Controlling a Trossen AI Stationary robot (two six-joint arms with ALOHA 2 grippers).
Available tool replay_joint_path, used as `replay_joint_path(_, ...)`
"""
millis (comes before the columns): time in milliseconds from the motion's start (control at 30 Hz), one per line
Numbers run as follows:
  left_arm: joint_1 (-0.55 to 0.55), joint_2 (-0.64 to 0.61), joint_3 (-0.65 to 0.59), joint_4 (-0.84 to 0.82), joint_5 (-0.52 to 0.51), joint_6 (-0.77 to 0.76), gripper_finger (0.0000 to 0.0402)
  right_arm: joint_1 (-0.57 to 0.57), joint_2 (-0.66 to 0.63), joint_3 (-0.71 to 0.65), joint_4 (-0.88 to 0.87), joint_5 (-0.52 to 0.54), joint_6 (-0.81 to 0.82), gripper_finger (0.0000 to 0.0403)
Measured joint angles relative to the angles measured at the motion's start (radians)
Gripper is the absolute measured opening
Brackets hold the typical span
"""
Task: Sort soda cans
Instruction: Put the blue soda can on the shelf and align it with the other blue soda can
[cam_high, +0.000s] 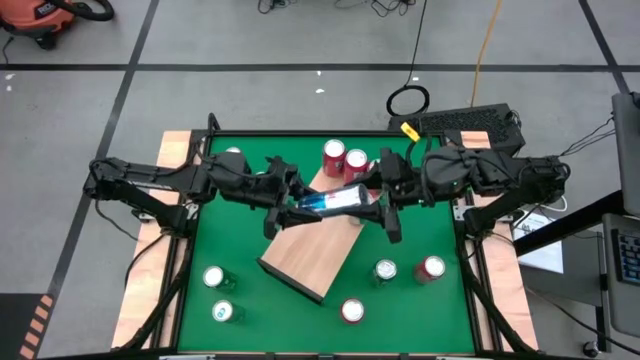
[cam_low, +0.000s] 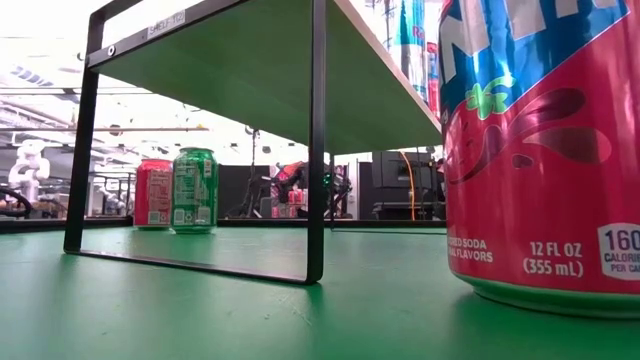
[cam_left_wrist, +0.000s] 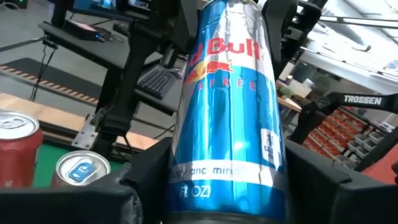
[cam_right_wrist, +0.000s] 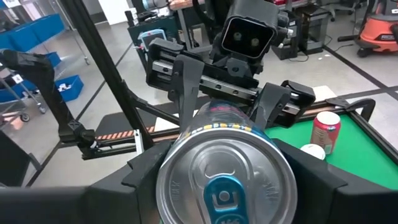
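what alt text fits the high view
Both grippers, left and right, hold one blue can lying sideways between them above a wooden board. Red and green cans stand scattered on the green table.

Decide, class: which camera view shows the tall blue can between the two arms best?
The left wrist view: the blue can shows its whole printed side. The right wrist view shows only its silver top, the high view shows it small between both claws, and the low view misses it.

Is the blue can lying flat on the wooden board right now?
No, the blue can is held in the air above the wooden board, gripped at one end by the left gripper and at the other by the right gripper.
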Motion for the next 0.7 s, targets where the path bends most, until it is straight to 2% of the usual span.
replay_joint_path(133,0.0,0.0,0.0,-0.005,0.017,0.001,0.0227,0.0,0.0,0.0,-0.006,0.002,-0.004,0.0235)
replay_joint_path(333,0.006,0.0,0.0,-0.002,0.024,-0.002,0.0221,0.0,0.0,0.0,-0.006,0.01,0.004,0.024)
replay_joint_path(500,0.02,-0.005,0.0,0.005,0.028,-0.013,0.0219,0.001,0.0,0.0,-0.002,0.05,0.07,0.0277)
replay_joint_path(700,0.024,-0.019,0.0,0.03,-0.036,0.052,0.0219,0.001,0.002,-0.001,0.035,0.135,0.176,0.0323)
